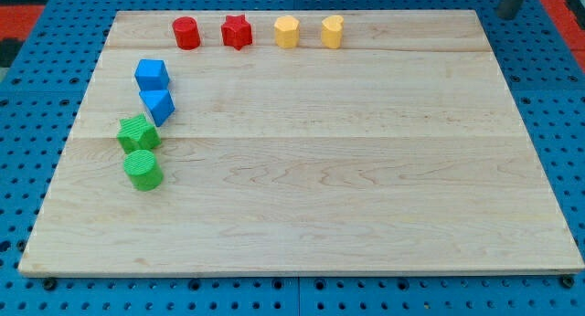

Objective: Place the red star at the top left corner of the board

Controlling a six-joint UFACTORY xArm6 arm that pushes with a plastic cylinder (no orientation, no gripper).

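The red star [237, 31] lies near the board's top edge, left of centre. A red cylinder [186, 33] lies just to its left, between it and the top left corner. My tip [505, 14] shows at the view's top right, just off the wooden board's [329, 188] top right corner. It is far to the right of the red star and touches no block.
A yellow hexagon [287, 31] and a second yellow block [333, 31] lie right of the red star in the same row. Down the left side lie a blue cube [152, 75], a blue triangle [158, 105], a green block [138, 133] and a green cylinder [143, 170].
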